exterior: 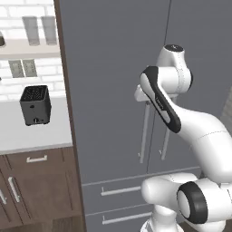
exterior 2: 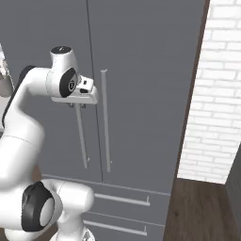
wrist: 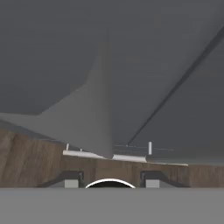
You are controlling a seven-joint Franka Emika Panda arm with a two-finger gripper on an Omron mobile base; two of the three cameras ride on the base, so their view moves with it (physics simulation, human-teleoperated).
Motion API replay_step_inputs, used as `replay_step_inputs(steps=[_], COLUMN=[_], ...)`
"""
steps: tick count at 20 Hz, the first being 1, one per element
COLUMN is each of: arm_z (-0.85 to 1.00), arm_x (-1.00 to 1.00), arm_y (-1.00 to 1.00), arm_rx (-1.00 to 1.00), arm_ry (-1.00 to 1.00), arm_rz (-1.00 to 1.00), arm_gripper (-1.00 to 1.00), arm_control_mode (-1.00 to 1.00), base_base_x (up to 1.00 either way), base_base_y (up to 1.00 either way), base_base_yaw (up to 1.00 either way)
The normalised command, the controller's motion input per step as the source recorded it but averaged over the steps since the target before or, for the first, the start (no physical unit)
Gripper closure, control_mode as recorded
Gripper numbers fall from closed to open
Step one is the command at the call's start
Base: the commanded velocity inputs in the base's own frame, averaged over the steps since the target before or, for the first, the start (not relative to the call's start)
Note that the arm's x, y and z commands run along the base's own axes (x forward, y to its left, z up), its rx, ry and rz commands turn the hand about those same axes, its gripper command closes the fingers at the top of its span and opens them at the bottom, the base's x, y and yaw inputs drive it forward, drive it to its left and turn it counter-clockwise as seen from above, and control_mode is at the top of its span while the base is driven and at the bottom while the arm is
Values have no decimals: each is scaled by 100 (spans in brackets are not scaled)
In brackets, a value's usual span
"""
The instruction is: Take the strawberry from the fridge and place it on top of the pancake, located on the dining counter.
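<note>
Fridge (exterior 2: 141,70) doors closed; strawberry presumably inside, not visible. Gripper (exterior 2: 77,105) pressing at top of left door handle (exterior 2: 81,136). Handle running vertical, extending below jaws. Jaws appearing to straddle handle; clamped or not, cannot tell. Likely next: pulling door open.

Both base cams sat behind the arm, one off its left and one off its right, looking forward at pretty close range. They shared the closed fridge (exterior: 118,90) doors and handles. The hand cam was jammed right up against that grey door, angled down toward the wood floor (wrist: 26,162).
</note>
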Motion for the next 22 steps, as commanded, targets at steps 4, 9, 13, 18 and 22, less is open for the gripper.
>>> replay_step_inputs(steps=[4,9,13,18,22], arm_z=[0,0,0,0,0], arm_x=[0,0,0,0,0], arm_y=[0,0,0,0,0], arm_rx=[0,0,0,0,0], arm_ry=[0,0,0,0,0], arm_rz=[0,0,0,0,0], arm_gripper=[-100,-100,-100,-100,-100], arm_control_mode=[100,100,100,100,100], base_base_x=[-19,-91,-41,4,16], base_base_y=[-3,-20,-19,-35,-40], base_base_yaw=[0,-2,0,0,0])
